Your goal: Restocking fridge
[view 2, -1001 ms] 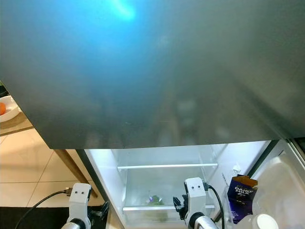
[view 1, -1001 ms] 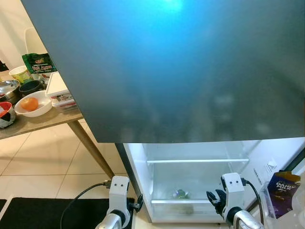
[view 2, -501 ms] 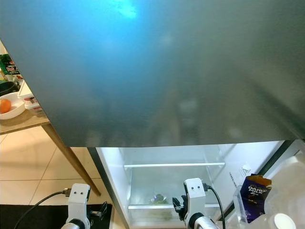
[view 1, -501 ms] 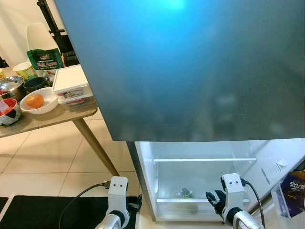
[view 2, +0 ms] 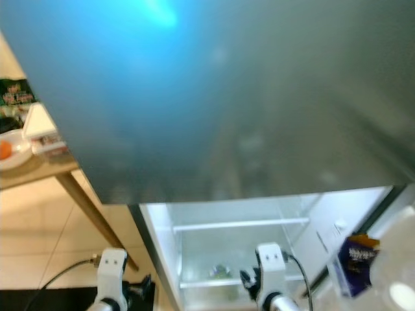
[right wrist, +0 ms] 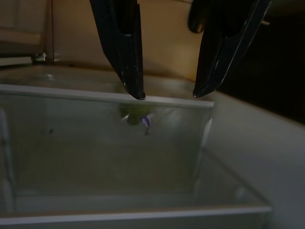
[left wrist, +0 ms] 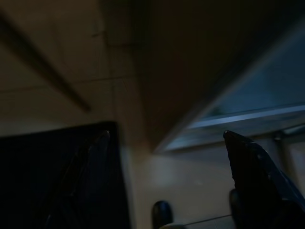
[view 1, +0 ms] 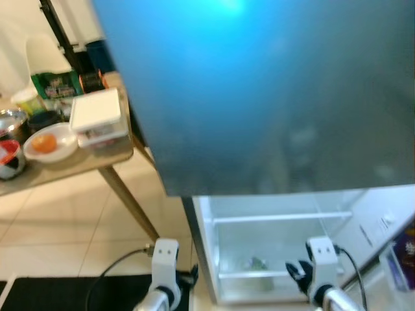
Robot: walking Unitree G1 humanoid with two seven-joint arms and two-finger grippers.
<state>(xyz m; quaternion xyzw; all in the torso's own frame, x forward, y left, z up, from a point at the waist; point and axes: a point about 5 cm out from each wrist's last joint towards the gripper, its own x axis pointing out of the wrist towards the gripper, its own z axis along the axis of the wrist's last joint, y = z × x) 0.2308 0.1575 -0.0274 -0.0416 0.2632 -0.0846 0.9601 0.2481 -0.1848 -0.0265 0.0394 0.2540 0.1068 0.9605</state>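
The fridge's dark upper door (view 1: 272, 97) is close in front of me. Below it the lit lower compartment stands open, with a glass shelf (view 1: 279, 217) and a clear drawer (right wrist: 105, 143). A small green and purple item (view 1: 257, 264) lies in that drawer. My right gripper (right wrist: 169, 94) hangs open just before the drawer's top edge, nothing between its fingers. My left gripper (left wrist: 165, 135) hangs open in the shade beside the fridge's left corner, above the floor. A purple Dairy Milk pack (view 2: 356, 262) sits in the door shelf on the right.
A wooden table (view 1: 71, 165) stands to the left with a white bowl holding an orange (view 1: 44, 144), a white lidded box (view 1: 97, 110), a green bag and other bowls. Its slanted leg (view 1: 130, 204) reaches toward the fridge. A black mat (view 1: 65, 295) lies on the tiled floor.
The whole picture has shifted to the right and gone blurred, so the camera has moved. More of the table is in sight. Both arms hang as before.
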